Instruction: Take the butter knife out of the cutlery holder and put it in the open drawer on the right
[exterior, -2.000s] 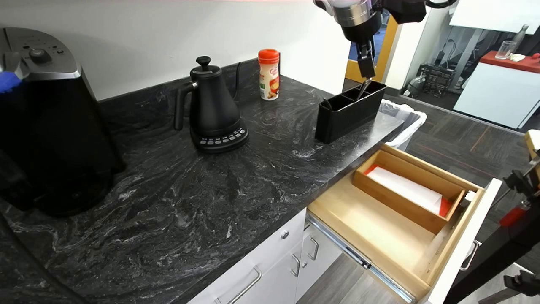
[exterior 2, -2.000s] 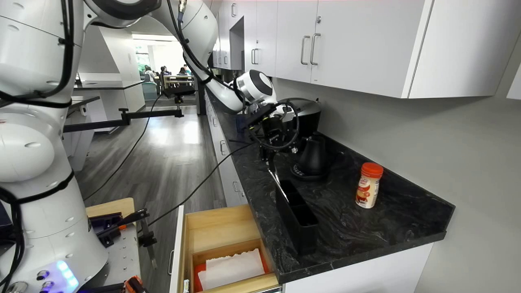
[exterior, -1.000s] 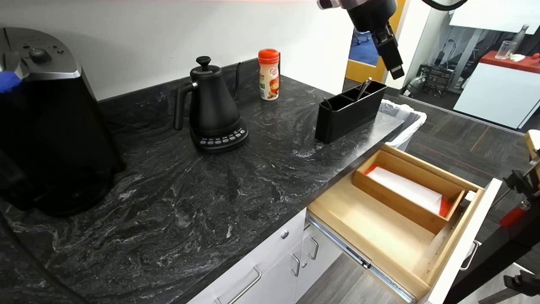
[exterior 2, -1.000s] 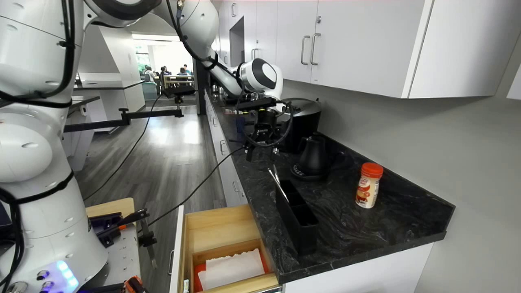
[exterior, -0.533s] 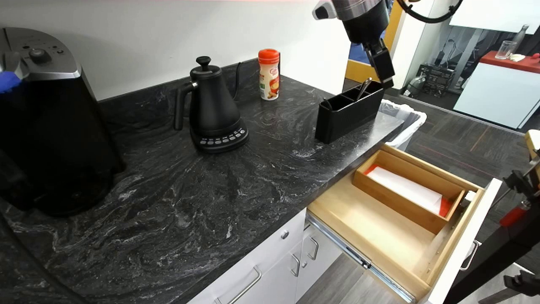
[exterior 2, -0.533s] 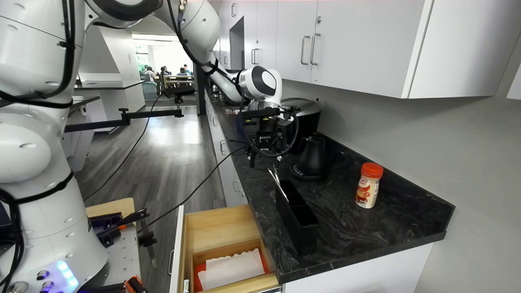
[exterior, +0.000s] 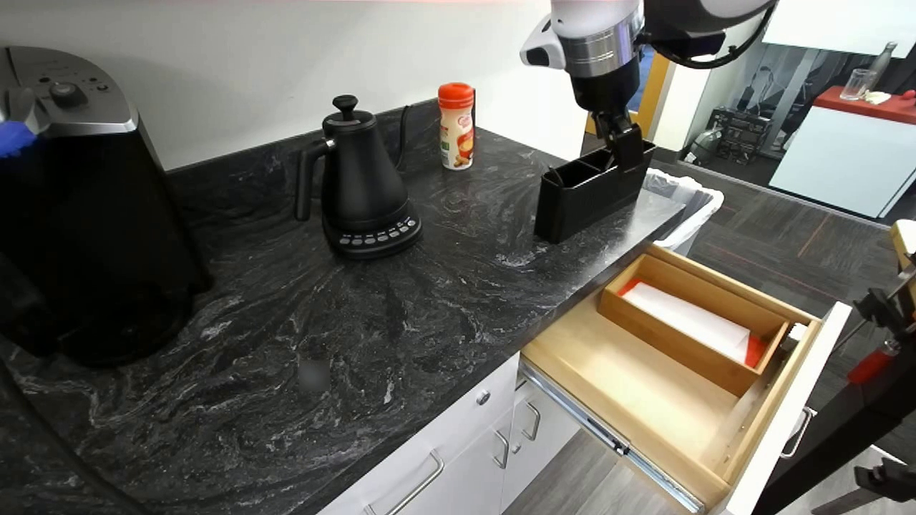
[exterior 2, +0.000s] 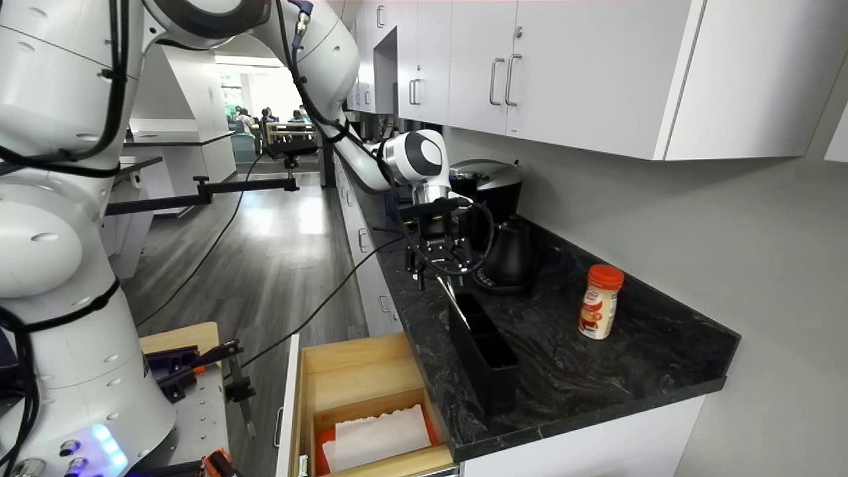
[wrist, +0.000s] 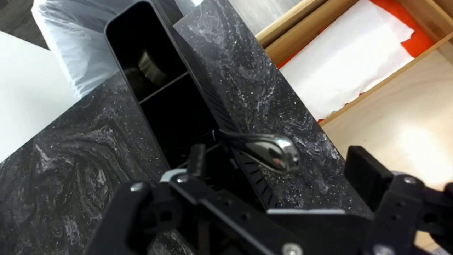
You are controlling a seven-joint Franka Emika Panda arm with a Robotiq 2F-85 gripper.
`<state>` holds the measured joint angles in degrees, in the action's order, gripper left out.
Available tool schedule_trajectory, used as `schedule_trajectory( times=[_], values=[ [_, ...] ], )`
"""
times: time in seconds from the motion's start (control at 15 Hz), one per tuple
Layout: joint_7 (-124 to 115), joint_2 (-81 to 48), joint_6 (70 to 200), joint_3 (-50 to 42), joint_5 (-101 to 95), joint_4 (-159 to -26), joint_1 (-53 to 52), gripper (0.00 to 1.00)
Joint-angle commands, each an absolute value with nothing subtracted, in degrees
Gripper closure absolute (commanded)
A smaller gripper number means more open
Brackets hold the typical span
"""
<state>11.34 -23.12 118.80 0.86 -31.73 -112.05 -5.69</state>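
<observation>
In wrist view my pincer gapes, butter knife between jaws, leaning in cutlery holder, long axis and handle pointing right, slightly down. Black veined counter; open drawer upper right; bin liner, dark floor upper left.

The butter knife is mirror-glossy metal; the cutlery holder matt, plastic-looking; the open drawer smooth wood; the bench stone-like, faintly shiny.

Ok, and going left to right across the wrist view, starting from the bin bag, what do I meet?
Bin bag → black cutlery holder → shiny end of what is probably the butter knife, leaning out over the holder's side → open drawer.
</observation>
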Motion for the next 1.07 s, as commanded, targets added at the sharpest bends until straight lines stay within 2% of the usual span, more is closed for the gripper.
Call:
schedule_trajectory(
  times=[0.0, 1.0],
  values=[
    [11.7, -21.6, 122.7, 0.4, -38.0, -115.4, -5.8, 0.0],
    [3.9, -21.2, 129.0, -0.2, -59.2, -119.7, -5.3, 0.0]
  ],
)
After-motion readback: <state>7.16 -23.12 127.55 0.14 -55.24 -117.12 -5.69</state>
